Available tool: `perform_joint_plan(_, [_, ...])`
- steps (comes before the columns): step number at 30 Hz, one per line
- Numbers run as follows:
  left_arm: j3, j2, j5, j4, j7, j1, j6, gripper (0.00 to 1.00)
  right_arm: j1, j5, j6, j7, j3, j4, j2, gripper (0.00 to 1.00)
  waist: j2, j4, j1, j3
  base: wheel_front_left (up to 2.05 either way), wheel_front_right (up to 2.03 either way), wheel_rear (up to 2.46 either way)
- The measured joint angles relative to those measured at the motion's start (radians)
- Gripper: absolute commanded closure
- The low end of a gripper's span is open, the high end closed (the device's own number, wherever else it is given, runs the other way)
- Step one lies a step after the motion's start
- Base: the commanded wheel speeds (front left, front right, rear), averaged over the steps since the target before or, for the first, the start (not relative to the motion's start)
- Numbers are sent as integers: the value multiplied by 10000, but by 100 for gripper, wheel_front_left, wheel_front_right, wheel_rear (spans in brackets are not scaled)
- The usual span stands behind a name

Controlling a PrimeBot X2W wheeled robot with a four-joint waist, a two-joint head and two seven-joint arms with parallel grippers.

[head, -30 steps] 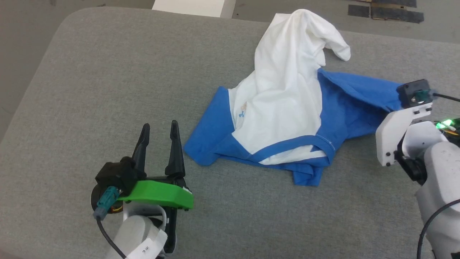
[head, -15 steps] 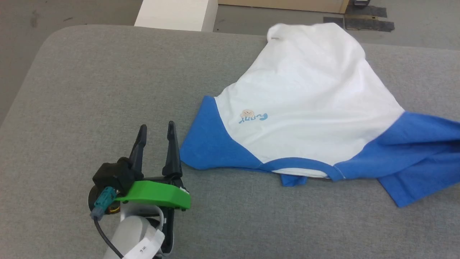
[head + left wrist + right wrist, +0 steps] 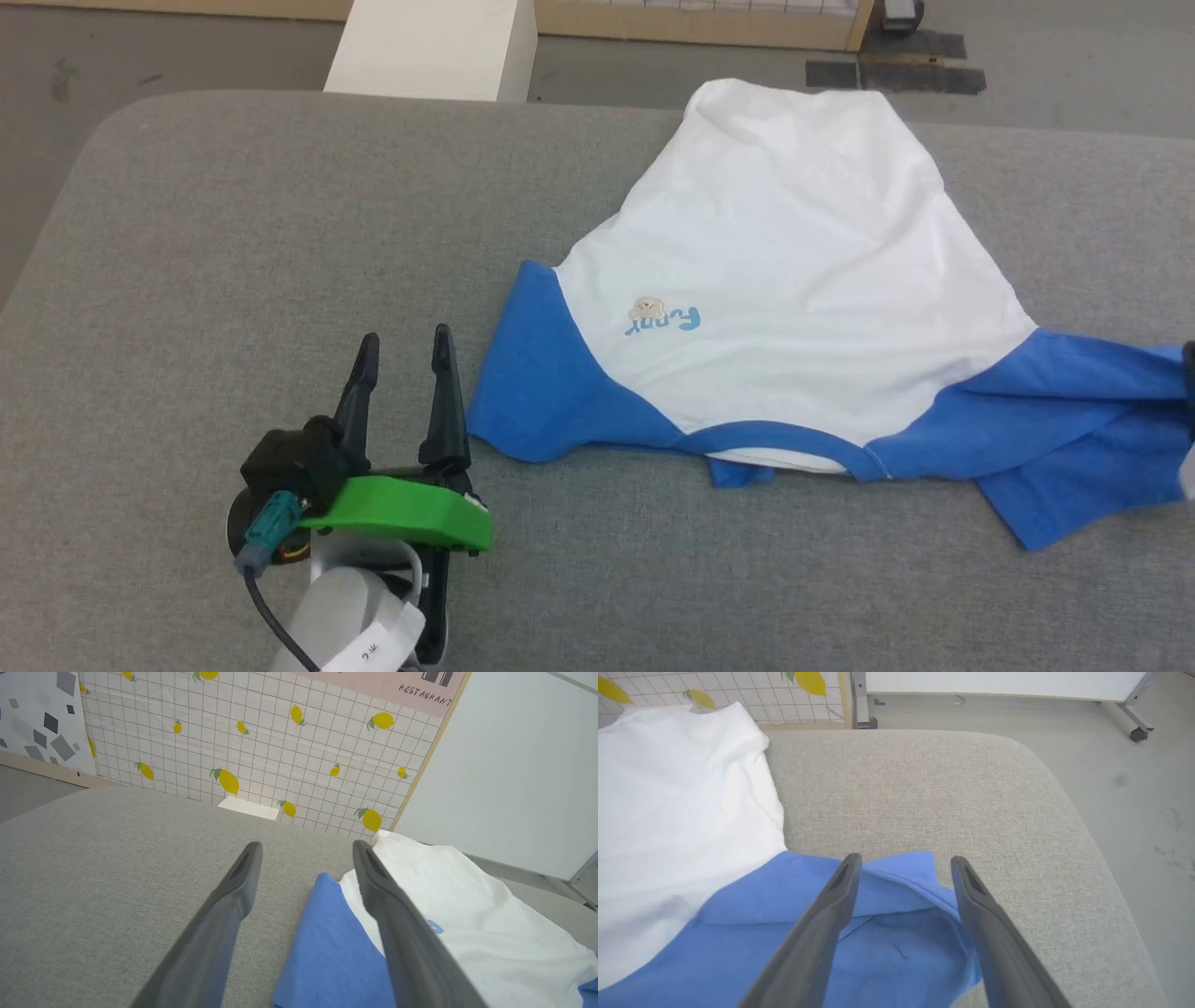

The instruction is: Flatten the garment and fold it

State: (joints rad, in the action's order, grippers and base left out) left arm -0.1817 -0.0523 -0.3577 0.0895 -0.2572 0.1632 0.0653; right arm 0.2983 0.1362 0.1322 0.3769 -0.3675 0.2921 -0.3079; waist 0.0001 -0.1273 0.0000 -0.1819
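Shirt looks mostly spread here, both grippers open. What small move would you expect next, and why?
Probably the right gripper leaves the blue sleeve in front of it and moves back, still open, toward the shirt's near edge, while the left one moves in to the shirt and closes first. The white body of the garment lies fairly flat, though that sleeve is bunched and folded on itself, right between the open fingers.
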Motion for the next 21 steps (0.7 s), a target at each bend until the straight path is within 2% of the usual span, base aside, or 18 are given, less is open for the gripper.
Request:
perform_joint_plan(8, [-81,0,-23,88,0,-191,-33,0,-1943,972,0,69,40,-2082,1670,0,0,81,0,399,0,0,0])
perform_joint_plan(11, [-251,0,-307,244,0,-216,-65,0,-2475,1262,0,265,341,-2500,2021,0,0,150,0,436,0,0,0])
perform_joint_plan(13, [-445,0,-930,506,15,-259,-104,0,-2708,1329,-2,337,458,-2640,2128,0,0,189,0,454,0,0,0])
perform_joint_plan(16, [-920,2,-2456,938,832,-328,142,0,-2849,1304,-2,366,543,-2752,2194,0,0,240,0,461,0,0,0])
perform_joint_plan(20, [-1743,10,-4623,982,2199,-238,736,0,-2851,1083,-2,364,654,-2792,2171,0,0,300,0,442,0,0,0])
perform_joint_plan(21, [-2176,13,-5856,932,2713,-116,1055,0,-2845,1055,-2,364,683,-2819,2174,0,0,346,0,420,0,0,0])
